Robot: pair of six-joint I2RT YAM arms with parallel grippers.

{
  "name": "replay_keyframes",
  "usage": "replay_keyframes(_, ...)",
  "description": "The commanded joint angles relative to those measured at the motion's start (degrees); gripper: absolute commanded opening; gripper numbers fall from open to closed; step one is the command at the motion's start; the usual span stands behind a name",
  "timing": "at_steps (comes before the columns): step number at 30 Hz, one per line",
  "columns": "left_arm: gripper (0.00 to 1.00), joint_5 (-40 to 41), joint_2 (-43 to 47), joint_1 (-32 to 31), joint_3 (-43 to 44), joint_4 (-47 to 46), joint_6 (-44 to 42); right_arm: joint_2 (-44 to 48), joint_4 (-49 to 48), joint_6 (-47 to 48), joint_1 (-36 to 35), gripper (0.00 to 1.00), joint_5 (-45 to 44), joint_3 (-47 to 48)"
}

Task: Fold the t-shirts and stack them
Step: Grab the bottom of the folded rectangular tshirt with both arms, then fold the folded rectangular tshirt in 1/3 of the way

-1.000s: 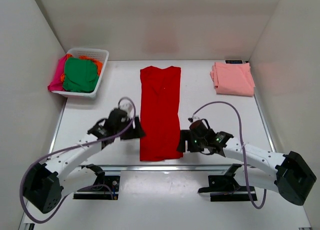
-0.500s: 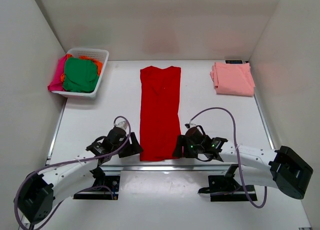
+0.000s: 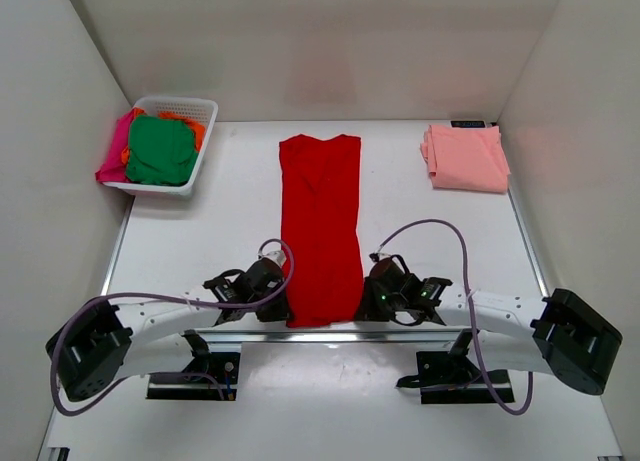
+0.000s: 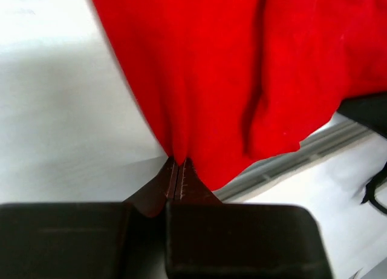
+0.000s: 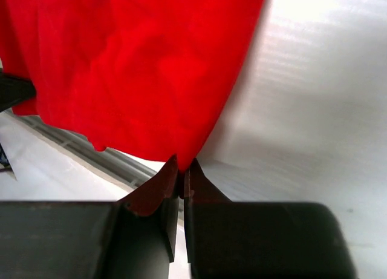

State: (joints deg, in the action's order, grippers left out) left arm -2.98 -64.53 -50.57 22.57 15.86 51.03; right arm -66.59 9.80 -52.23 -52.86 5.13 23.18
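A bright red t-shirt (image 3: pixel 320 221) lies folded into a long strip down the middle of the table, collar at the far end. My left gripper (image 3: pixel 283 303) is shut on its near left corner, and in the left wrist view the red cloth (image 4: pixel 242 79) is pinched at the tips of that gripper (image 4: pixel 179 163). My right gripper (image 3: pixel 362 299) is shut on the near right corner, the red cloth (image 5: pixel 139 67) caught in the tips of that gripper (image 5: pixel 182 165). A pale salmon-pink t-shirt (image 3: pixel 465 157) lies folded at the far right.
A white lattice basket (image 3: pixel 205 146) at the far left holds green (image 3: pixel 160 149), orange (image 3: pixel 190 129) and magenta (image 3: pixel 113 153) t-shirts. White walls enclose the table on three sides. The table's near edge rail (image 3: pixel 320 331) runs just below the shirt's hem.
Both grippers moved inward and toward the near edge to the red shirt's bottom corners, then shut on them. The hem has narrowed slightly.
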Motion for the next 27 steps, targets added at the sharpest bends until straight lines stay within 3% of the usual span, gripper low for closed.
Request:
replay_keyframes(1, 0.0, 0.79, 0.63, -1.99, 0.11, 6.28, -0.13, 1.45, 4.69, 0.99, -1.71, 0.0, 0.5, -1.56)
replay_keyframes(8, 0.0, -3.6, 16.78, -0.77, -6.04, 16.82, 1.62, 11.11, 7.42, -1.21, -5.06, 0.0, 4.71, -5.86)
replay_keyframes(12, 0.0, -5.89, 20.06, 0.2, -4.91, 20.0, 2.85, 13.5, 10.67, 0.63, -3.31, 0.0, 6.82, -3.24)
replay_keyframes(16, 0.0, -6.42, 16.29, 3.62, 1.58, 20.35, -0.3, 10.96, 13.31, 6.33, 2.57, 0.0, 11.03, 2.91)
replay_keyframes(23, 0.0, -9.75, 6.18, 18.55, 16.44, 21.76, -9.79, 0.68, 19.11, 20.03, 16.89, 0.0, 19.13, 17.75)
replay_keyframes(27, 0.0, -10.37, -2.15, 22.96, 24.53, 20.01, -14.02, -6.87, 21.92, 26.2, 21.66, 0.01, 21.59, 26.81)
